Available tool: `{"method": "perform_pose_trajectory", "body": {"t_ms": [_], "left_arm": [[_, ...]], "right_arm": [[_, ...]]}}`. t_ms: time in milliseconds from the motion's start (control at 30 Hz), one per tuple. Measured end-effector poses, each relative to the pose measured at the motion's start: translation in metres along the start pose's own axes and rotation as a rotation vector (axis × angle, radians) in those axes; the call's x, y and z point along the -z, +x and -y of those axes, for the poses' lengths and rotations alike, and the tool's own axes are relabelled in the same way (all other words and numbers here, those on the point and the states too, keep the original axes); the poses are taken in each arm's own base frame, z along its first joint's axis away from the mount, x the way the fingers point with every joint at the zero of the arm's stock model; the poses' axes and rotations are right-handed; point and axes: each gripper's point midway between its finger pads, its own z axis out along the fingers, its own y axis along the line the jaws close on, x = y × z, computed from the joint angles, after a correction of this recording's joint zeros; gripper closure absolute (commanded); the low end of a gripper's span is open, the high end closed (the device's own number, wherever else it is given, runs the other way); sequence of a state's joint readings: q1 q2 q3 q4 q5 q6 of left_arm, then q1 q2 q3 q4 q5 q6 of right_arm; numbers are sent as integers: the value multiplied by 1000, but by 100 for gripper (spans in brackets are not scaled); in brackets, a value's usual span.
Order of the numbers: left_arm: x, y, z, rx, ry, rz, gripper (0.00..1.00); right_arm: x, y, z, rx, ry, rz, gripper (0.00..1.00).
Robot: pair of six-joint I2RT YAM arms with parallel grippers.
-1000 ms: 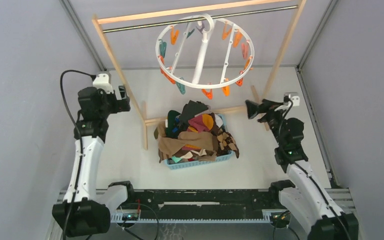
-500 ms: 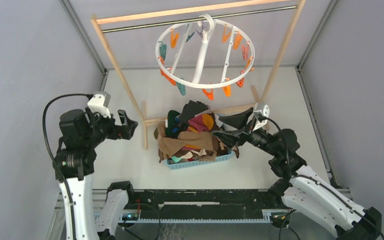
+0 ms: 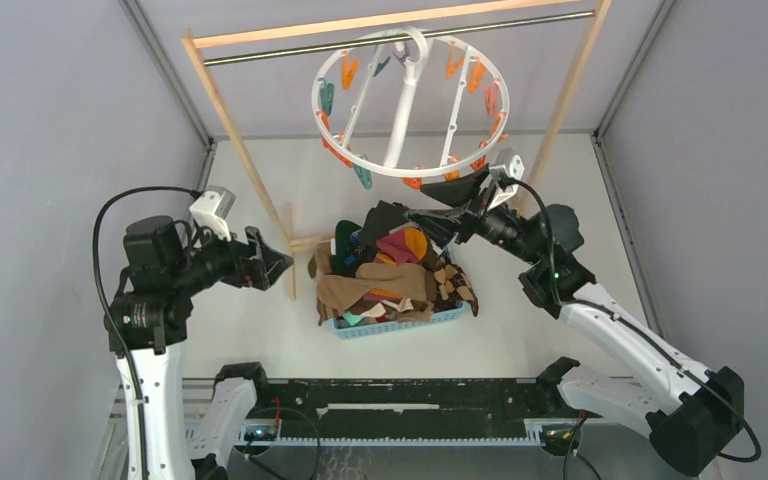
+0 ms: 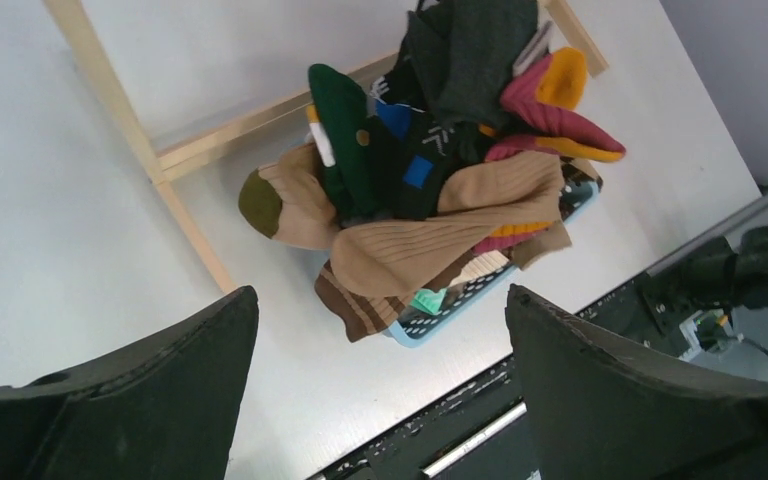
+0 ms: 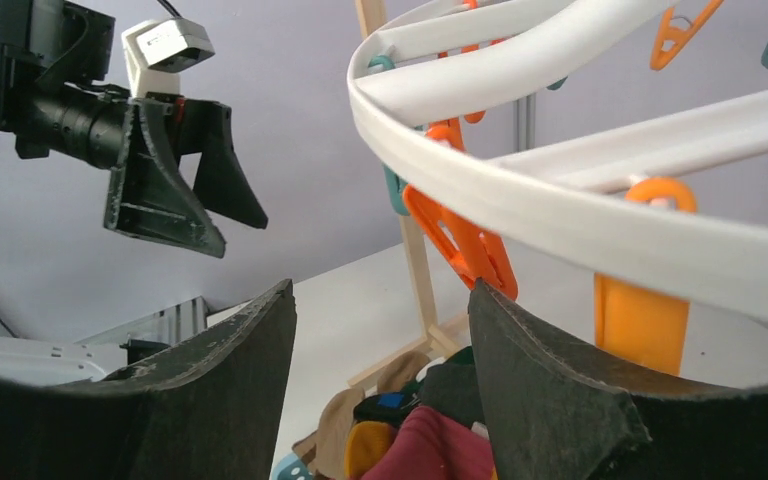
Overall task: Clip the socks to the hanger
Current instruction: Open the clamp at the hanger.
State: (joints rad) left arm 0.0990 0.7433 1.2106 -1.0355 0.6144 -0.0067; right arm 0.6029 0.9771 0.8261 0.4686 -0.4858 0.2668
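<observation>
Top external view: the socks (image 3: 390, 270) lie in a big mixed heap in a light-blue basket (image 3: 405, 323) on the white table (image 3: 270, 320), between the two arms. Some socks hang over the basket's sides. The hanger (image 3: 412, 173), a round white ring, hangs by its hook from the metal rod (image 3: 280, 52) of the wooden rack (image 3: 228, 135), up above and behind the basket. Orange, teal and pink clothespins (image 3: 348, 70) hang from the ring.

The left gripper (image 3: 282, 262) is out to the left of the basket, by the rack's wooden leg, and points toward the heap. Its jaws are wide apart and hold nothing. In the left wrist view its two dark fingers (image 4: 140, 400) stand far from each other. Between them, lower down, show a tan sock (image 4: 440, 240), a green sock (image 4: 345, 120) and a maroon sock (image 4: 560, 120) with a yellow toe.

The right gripper (image 3: 422, 207) is up high, over the back of the heap and right under the near rim of the ring. Its jaws are apart too, with nothing in them. In the right wrist view an orange clothespin (image 5: 460, 240) hangs just above one finger (image 5: 580, 400). It may be touching that finger, but it is hard to tell.
</observation>
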Motion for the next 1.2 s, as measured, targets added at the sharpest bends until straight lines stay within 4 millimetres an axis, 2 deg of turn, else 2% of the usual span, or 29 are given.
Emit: {"method": "perform_pose_trajectory", "body": {"t_ms": [300,533,700,933,1200], "left_arm": [[5,-9,27,-84,119,-8,7],[8,-11,36,-95,154,-4,7],[10,-12,45,-110,193,-5,7],[11,-15,46,-113,196,-1,7],[11,-18,46,-107,196,-2,8]], "right_arm": [[-6,6,21,-3,35,-23,29],[-8,-3,30,17,44,-13,33],[-14,-8,28,40,9,-16,43],[-20,0,20,37,-34,-39,47],[-30,8,9,54,-8,9,56]]}}
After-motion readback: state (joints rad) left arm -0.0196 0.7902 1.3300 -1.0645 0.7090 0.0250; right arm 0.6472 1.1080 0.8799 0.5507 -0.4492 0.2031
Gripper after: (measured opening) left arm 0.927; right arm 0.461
